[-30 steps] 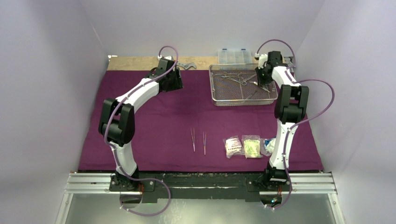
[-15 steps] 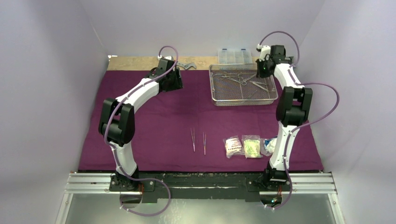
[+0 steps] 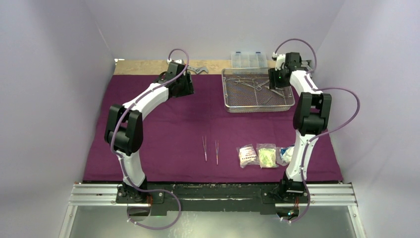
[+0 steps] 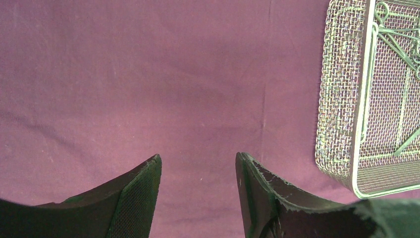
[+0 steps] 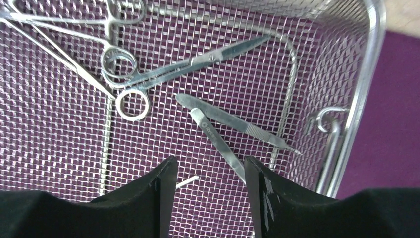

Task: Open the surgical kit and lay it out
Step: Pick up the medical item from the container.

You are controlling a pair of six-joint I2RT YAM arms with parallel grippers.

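Your right gripper [image 5: 208, 167] hangs released and empty over the slim steel tools in the tray [image 5: 369, 74]. Your left gripper [image 4: 198, 163] is open above the cloth [image 4: 148, 74]. If you close off-centre, the tools may slip and snag the mesh.

The cloth [image 3: 168, 124] is matt fabric, the mesh tray [image 3: 247, 107] and forceps [image 5: 208, 58] glossy steel.

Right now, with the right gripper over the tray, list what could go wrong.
1. Two slim steel tools lie close together, flat on the mesh, beneath the open right gripper; it may grab both or slip off.
2. The forceps overlap at their ring handles; lifting one could drag another.
3. The tray wall is near; the gripper might snag it.
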